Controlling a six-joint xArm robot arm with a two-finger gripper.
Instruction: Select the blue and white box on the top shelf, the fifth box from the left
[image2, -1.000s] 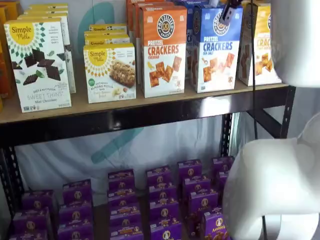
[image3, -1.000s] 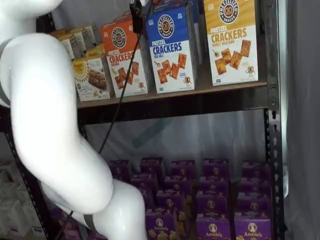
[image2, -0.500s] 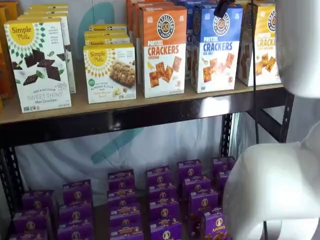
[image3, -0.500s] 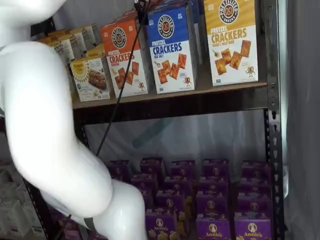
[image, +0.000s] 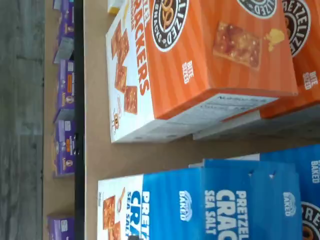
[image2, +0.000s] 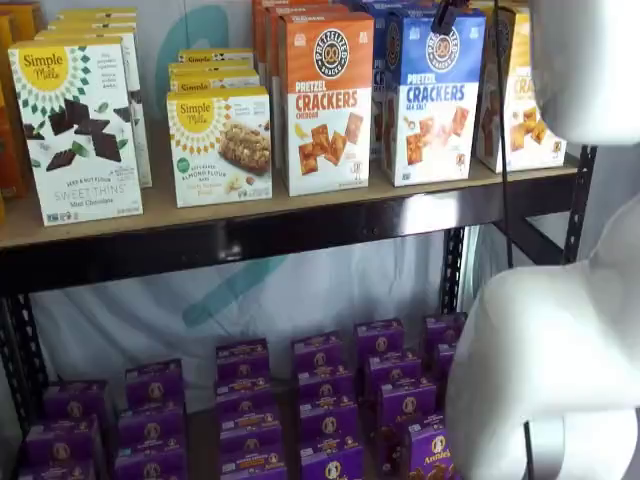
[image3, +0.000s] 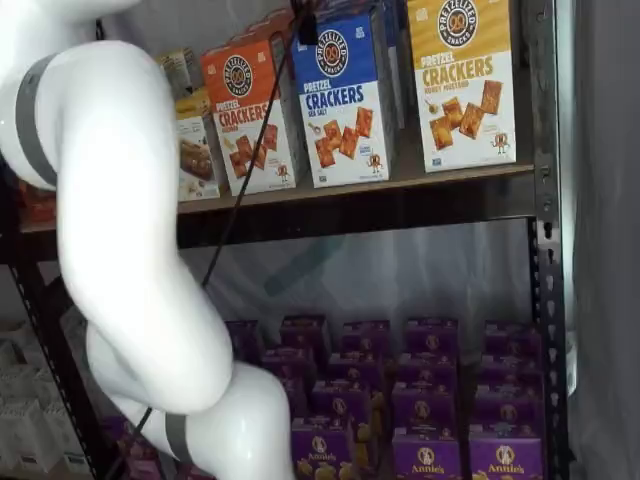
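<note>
The blue and white box (image2: 433, 95) stands upright on the top shelf (image2: 300, 232), between an orange-and-white cracker carton (image2: 326, 100) and a yellow-and-white one (image2: 525, 95). It shows in both shelf views (image3: 345, 100) and in the wrist view (image: 215, 205), beside the orange carton (image: 200, 65). My gripper (image2: 445, 14) shows only as a black tip hanging at the upper edge of the blue box's front, with a cable beside it; it also shows in a shelf view (image3: 305, 20). No gap between its fingers is visible, and no box is in them.
Simple Mills boxes (image2: 78, 125) stand further left on the top shelf. Rows of small purple boxes (image2: 325, 400) fill the lower level. My white arm (image3: 120, 220) covers the left of a shelf view and stands at the right (image2: 560, 350) of the other.
The black gripper tip has shifted sideways along the top of the blue box and risen slightly. The white arm has shifted only slightly in both shelf views. The boxes have not moved.
</note>
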